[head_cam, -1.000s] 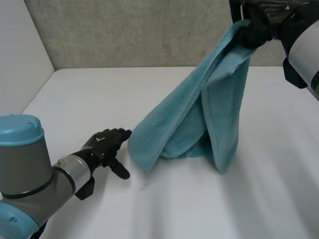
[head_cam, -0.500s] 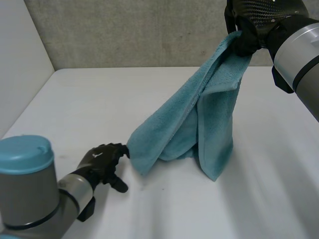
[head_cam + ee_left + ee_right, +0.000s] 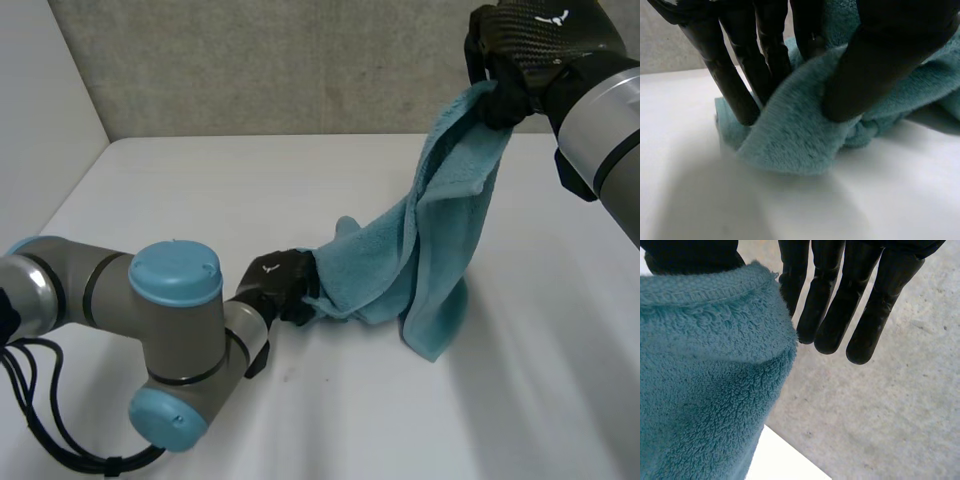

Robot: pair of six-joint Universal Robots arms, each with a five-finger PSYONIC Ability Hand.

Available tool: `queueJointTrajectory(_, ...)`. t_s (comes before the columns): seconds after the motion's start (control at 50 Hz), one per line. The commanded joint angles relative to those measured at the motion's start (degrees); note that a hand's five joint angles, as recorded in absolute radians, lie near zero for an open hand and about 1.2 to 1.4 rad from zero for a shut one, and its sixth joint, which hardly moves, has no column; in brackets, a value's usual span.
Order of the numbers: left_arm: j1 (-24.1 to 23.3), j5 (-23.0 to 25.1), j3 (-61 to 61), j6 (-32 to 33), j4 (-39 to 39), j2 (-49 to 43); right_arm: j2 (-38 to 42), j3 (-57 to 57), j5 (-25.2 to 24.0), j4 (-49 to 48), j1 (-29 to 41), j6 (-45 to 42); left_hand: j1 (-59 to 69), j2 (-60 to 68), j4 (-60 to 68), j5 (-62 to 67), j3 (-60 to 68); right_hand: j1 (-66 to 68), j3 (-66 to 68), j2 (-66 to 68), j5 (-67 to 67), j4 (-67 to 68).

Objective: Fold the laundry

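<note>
A teal towel (image 3: 440, 230) hangs in a long drape over the middle of the tabletop (image 3: 180, 200). The right hand (image 3: 520, 60) is up high over the far edge, toward the far right corner, and holds the towel's top. In the right wrist view its thumb (image 3: 690, 255) sits on the hemmed edge and pins the cloth against the nearest finger, while the other fingers (image 3: 840, 305) stretch out straight and close together, with the grey wall (image 3: 880, 405) behind them.

From there the towel falls in folds. Its lowest fold touches the tabletop just right of the middle, and another end trails off toward the left hand (image 3: 275, 285). That hand is low on the tabletop about the middle, at the end of the bent left arm (image 3: 170, 320). In the left wrist view its fingers (image 3: 740, 75) and thumb (image 3: 880, 60) are closed on a bunched corner of the towel, cloth pinched between them, and the corner's lower edge lies on the table.
</note>
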Motion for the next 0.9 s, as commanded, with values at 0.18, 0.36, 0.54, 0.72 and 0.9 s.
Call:
queueJointTrajectory(0.18, 11.7, -2.0, -6.5, 13.1, -3.5, 19.0, 3.3, 6.4, -1.1, 5.8, -7.2, -13.4, 17.5, 19.2, 19.6, 20.0, 20.0, 23.9, 12.3, 12.7, 13.9, 11.7)
queueJointTrajectory(0.36, 17.5, 0.4, -14.4, 35.5, -4.0, 23.2, 12.4, 11.2, -1.1, 12.4, -7.2, -25.5, 17.5, 19.2, 19.6, 20.0, 20.0, 23.9, 12.3, 12.7, 13.9, 11.7)
queueJointTrajectory(0.54, 17.9, 0.6, -5.5, 40.9, -2.9, 10.9, 22.5, 1.7, -0.4, 11.0, -7.3, -26.2, 17.5, 19.2, 19.6, 20.0, 20.0, 23.9, 12.3, 12.7, 13.9, 11.7)
queueJointTrajectory(0.72, 16.9, 0.4, 27.4, 41.4, 3.3, 5.6, 27.7, -27.4, 6.8, -0.8, -7.3, -25.8, 17.5, 19.2, 19.6, 20.0, 20.0, 23.9, 12.3, 12.7, 13.9, 11.7)
queueJointTrajectory(0.9, 17.4, 0.3, 27.4, 42.1, 24.6, 15.2, 14.4, -22.9, 6.0, -24.8, -5.5, -25.9, 17.5, 19.2, 19.6, 20.0, 20.0, 23.9, 12.3, 12.7, 13.9, 11.7)
